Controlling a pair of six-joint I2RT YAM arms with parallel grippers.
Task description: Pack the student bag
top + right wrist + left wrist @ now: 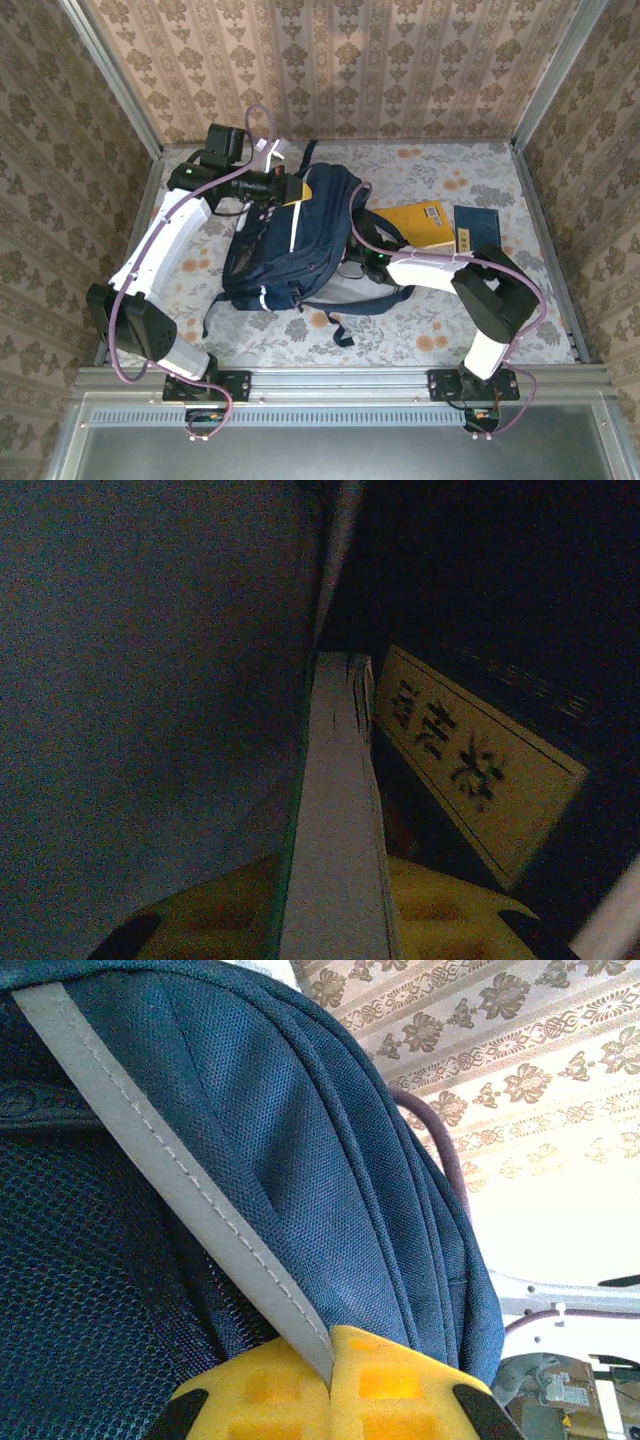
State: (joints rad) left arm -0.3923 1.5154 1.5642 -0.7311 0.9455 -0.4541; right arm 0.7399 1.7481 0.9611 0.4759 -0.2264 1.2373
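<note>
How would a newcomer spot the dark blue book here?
Start at the navy backpack in the middle. A yellow book lies to its right, and the dark blue book sits beyond that, nearer the right wall. It is the smaller, darker cover.

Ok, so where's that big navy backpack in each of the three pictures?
Top external: the student bag lies at the centre, slightly left.
Left wrist: its navy fabric spans the left and middle, above the yellow fingers.
Right wrist: probably the dim blue-grey surface left of the held book; too dark to be sure.
Shared landmark: the pale stripe, visible from above and pinched by the left end effector.
</note>
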